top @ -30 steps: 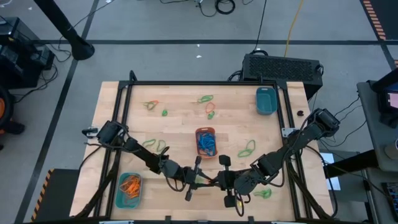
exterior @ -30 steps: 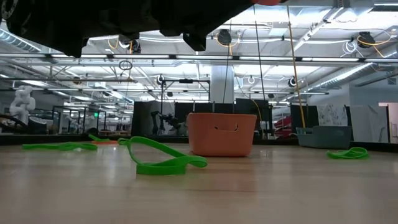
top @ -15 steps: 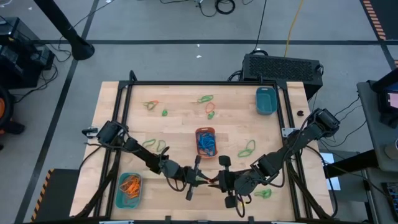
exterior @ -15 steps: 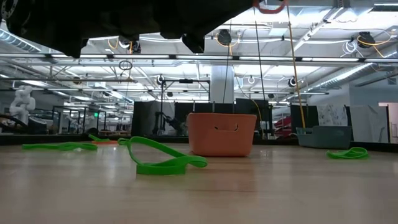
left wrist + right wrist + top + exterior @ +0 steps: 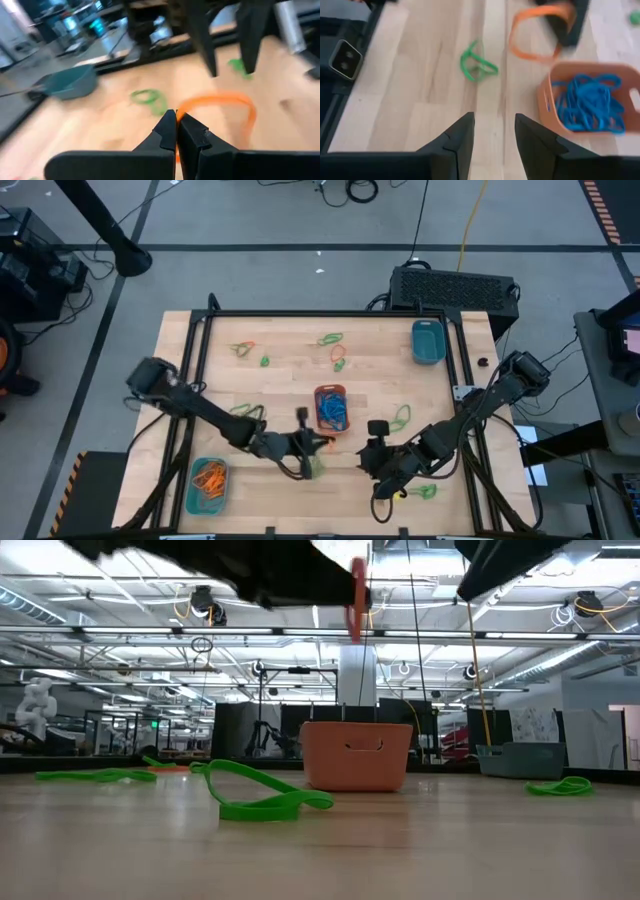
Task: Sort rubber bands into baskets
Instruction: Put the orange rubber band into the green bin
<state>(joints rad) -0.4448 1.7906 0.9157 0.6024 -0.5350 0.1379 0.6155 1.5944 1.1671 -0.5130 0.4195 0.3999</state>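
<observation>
An orange rubber band is held up over the table's near middle, with my left gripper shut on it; in the high view this gripper is just near of the orange basket, which holds blue rubber bands. My right gripper stands open with nothing between its fingers, a little toward the table's right. Green rubber bands lie flat on the wood. A teal basket at the near left holds orange bands. Another teal basket stands at the far right. My left gripper pinches the orange band's loop at one spot on its strand between the two fingertips. The fingers point nearly level. The band is lifted clear of the table, and its loop stands out beyond the fingertips, high above the wood.
More loose green and orange bands lie toward the far edge, another green one near the right front corner, and one close before the low camera. A black frame runs around the tabletop.
My left gripper has tipped up toward level, carrying the orange band toward the orange basket. My right gripper has drawn back a little toward the table's right edge and is apart from the band. In the low view the band now hangs upright, farther left.
</observation>
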